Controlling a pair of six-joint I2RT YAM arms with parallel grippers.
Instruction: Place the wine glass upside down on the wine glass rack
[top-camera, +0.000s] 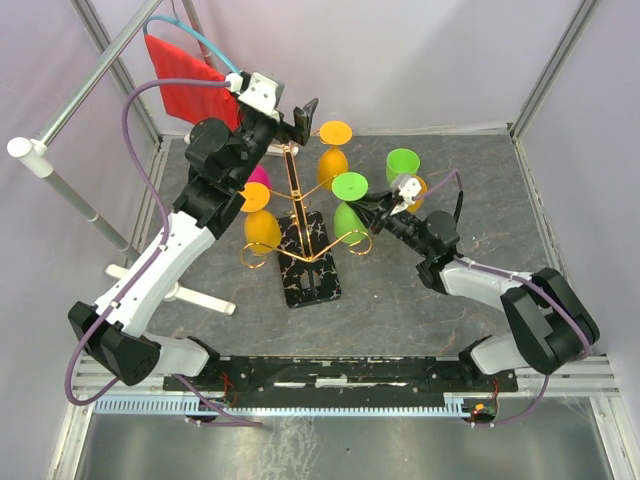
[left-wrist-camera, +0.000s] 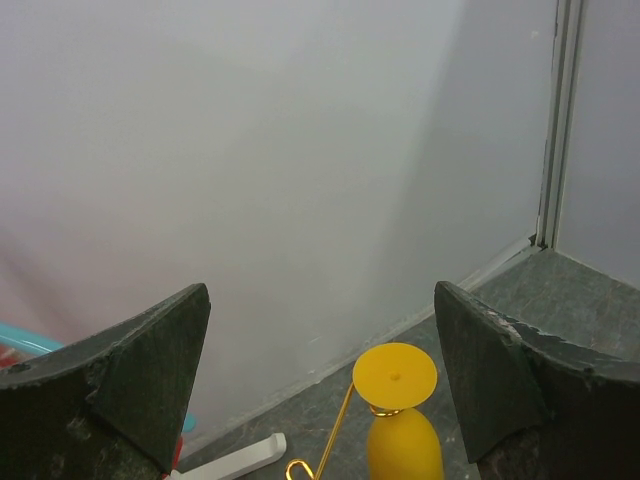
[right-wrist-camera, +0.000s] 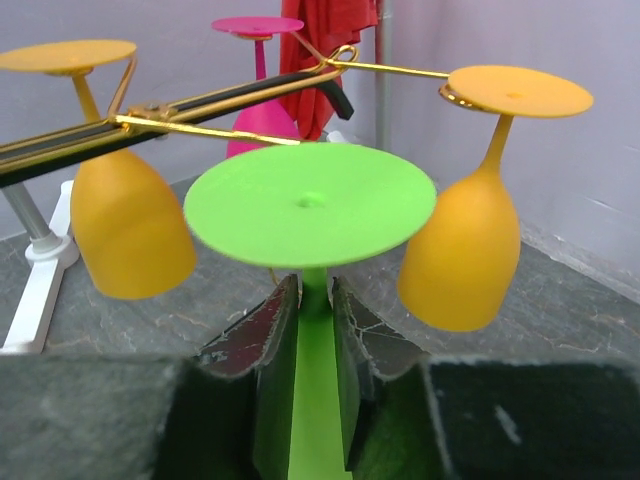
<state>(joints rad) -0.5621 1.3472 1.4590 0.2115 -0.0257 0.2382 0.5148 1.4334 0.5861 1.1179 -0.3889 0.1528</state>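
1. Presently the right gripper (right-wrist-camera: 312, 292) sits astride the stem of a lime-green plastic wine glass (right-wrist-camera: 310, 200), just under its round foot. The jaws are narrow and the fingers (right-wrist-camera: 250, 340) lie right against the stem. Whether they clamp it or merely flank it, I cannot tell.
2. That glass is upside down, foot up and bowl down, at the right-hand arm of the thin gold wire rack on a black marbled base (top-camera: 308, 262), which stands mid-worktop. The foot hides the wire beneath it, so whether it is seated there is not visible.
3. The task looks nearly finished. What seems left is to let the foot bear on the arm, release it and back away.
4. Two orange plastic glasses (right-wrist-camera: 130, 230) and a pink plastic glass (right-wrist-camera: 258, 130) hang from the other arms.
5. The orange bowls flank the green one closely, so a sideways move is risky. The way back toward the near right corner looks open. A second lime-green glass (top-camera: 402, 163) stands just beyond the wrist, toward the far edge.
6. The left gripper (left-wrist-camera: 322, 290) hovers above the rack top near the far edge, with its jaws spread wide and nothing between them.
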